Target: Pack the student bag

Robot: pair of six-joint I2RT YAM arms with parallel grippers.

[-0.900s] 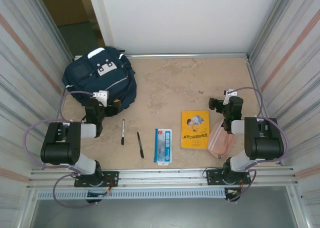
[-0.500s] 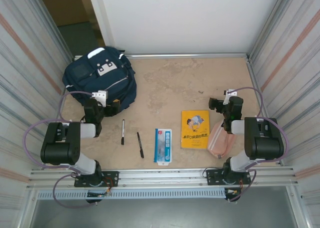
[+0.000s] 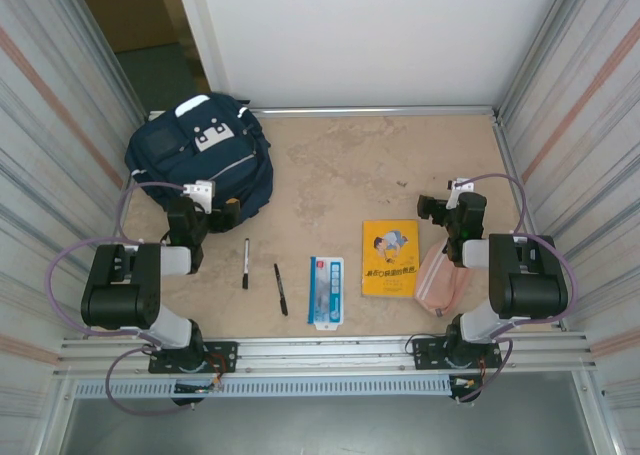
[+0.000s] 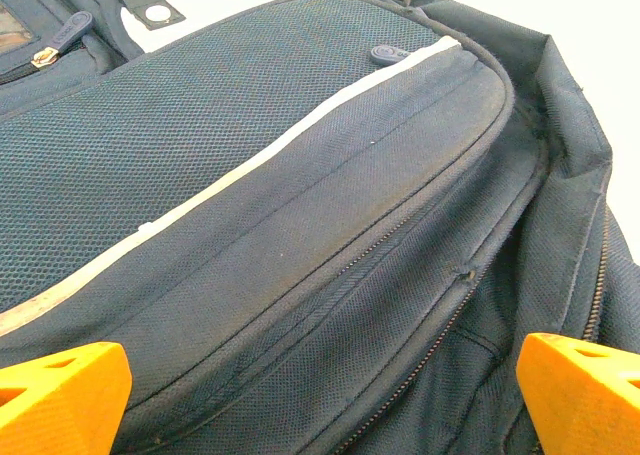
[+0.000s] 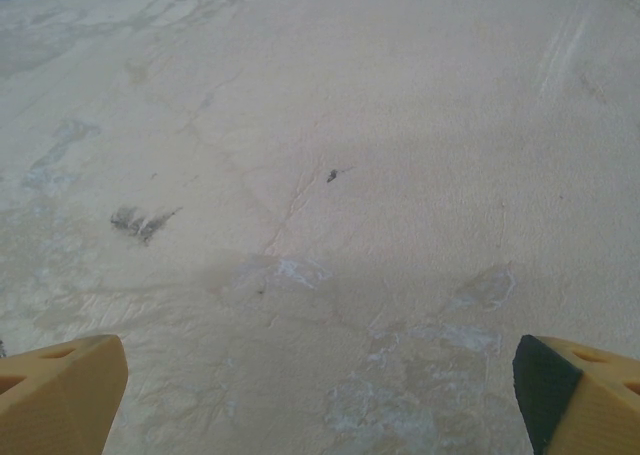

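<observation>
- The student bag [image 3: 200, 160] was laid at the far left corner of the surface [image 3: 350, 165], front patches upward; its mesh panel and white stripe [image 4: 300, 140] were seen close up from the left wrist
- The left tool [image 3: 215, 203] was held wide open at the bag's near edge; nothing was gripped
- The right tool [image 5: 320, 395] was likewise spread fully over bare surface, well apart from the bag; nothing was held
- Two black pens [image 3: 245, 263], a blue-and-white packet [image 3: 325, 291] and a yellow booklet [image 3: 390, 258] were laid between the arms; a pink pouch [image 3: 440, 280] was partly covered by the right arm
</observation>
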